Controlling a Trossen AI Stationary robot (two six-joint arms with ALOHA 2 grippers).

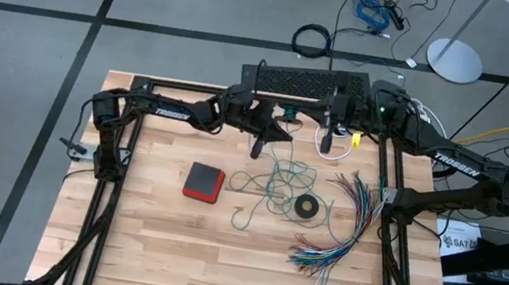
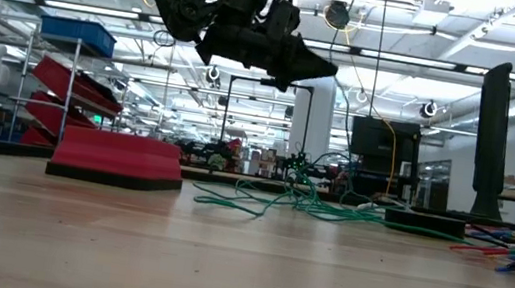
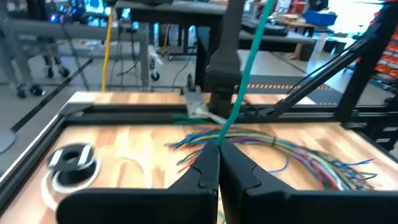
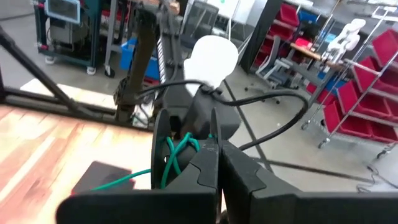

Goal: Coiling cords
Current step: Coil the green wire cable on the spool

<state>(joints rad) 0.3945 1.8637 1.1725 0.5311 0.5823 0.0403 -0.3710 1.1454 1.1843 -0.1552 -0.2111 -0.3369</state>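
The teal-green cord (image 1: 274,181) lies in loose loops mid-table, and one strand (image 3: 249,62) rises from it. My left gripper (image 3: 219,146), above the table's middle (image 1: 286,135), is shut on that strand. My right gripper (image 4: 216,146) is higher and just beyond it (image 1: 301,116), shut beside a small bunch of teal loops (image 4: 174,155). The white cord with its round black-and-white piece (image 3: 71,165) rests flat on the table, apart from both grippers. My left gripper pinches one strand of the teal cord (image 3: 221,138) between its two fingertips, which lie nearly level. The strand runs straight and taut up and away from the fingers. My right gripper has teal loops (image 4: 186,144) at its fingertips. The fingers hide the place of contact. One strand (image 4: 112,182) trails down from it.
A red box (image 1: 204,182) sits left of the cord pile. A fanned bundle of multicoloured wires (image 1: 349,217) spreads at the right, near the black frame rail (image 1: 390,198). The near half of the wooden table (image 1: 215,268) is mostly bare.
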